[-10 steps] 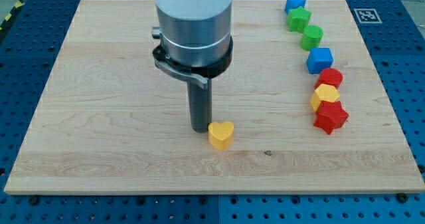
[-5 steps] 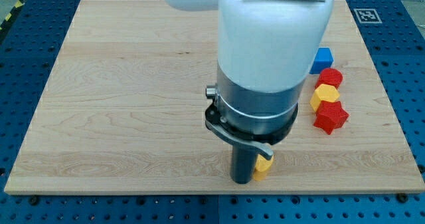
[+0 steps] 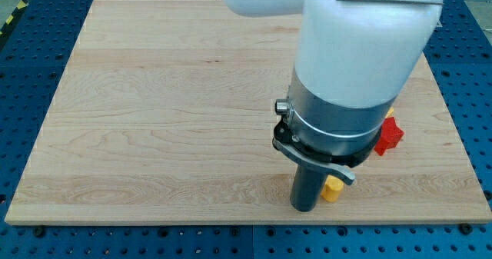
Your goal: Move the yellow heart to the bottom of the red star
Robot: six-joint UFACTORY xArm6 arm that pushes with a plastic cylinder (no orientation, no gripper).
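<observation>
Item: push in progress, yellow heart toward the red star.

Tool: a plain rod, no jaws to spread or pinch. My tip (image 3: 305, 208) stands on the table (image 3: 154, 121) near the near edge, touching or just beside the left side of the yellow heart (image 3: 333, 188).

Task thing: the yellow heart sits right of my tip, partly hidden by the arm (image 3: 361, 67); a good part of it shows. The red star (image 3: 390, 134) lies farther right and farther back, partly hidden too.

Handling: you judge the heart must travel on to the right until it sits directly nearward of the star. Keep the rod behind the heart's left side, centred, so it does not spin off. Mind the near edge; there is little room there. Stop short of the star.

Count, visible only: yellow heart, one; red star, one; rod, one. A bit of the yellow hexagon shows just behind the star; the other blocks are hidden by the arm.
</observation>
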